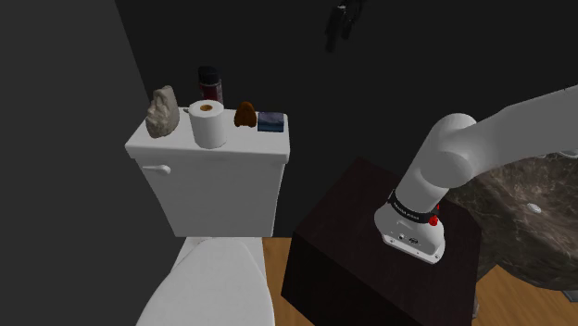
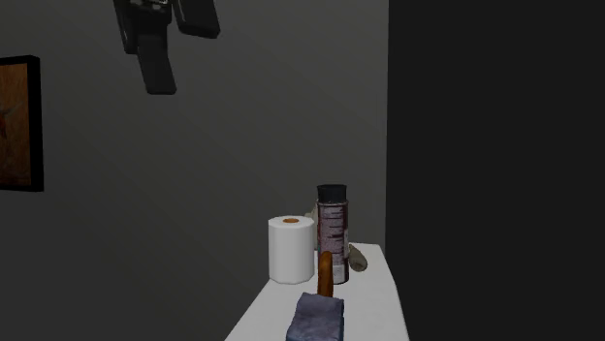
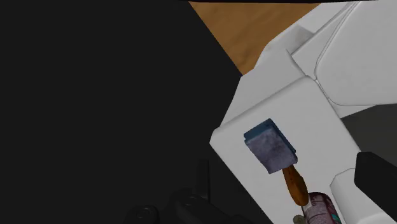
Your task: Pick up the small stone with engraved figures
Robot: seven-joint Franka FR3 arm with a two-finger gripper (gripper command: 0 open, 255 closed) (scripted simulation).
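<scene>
A beige stone with a bumpy carved surface stands at the end of the white toilet tank lid toward the shoulder view's left. In the second exterior view the stone lies at the lid's far end, partly hidden behind the dark can. My black gripper hangs high in the air, well above and to the right of the lid, far from the stone. It is also at the upper left of the second exterior view. In the wrist view the gripper is open, its fingers wide apart and holding nothing.
Also on the lid are a toilet paper roll, a dark can, a brown object and a blue-grey block. The toilet bowl is below. A dark stand carries the arm. A framed picture hangs on the wall.
</scene>
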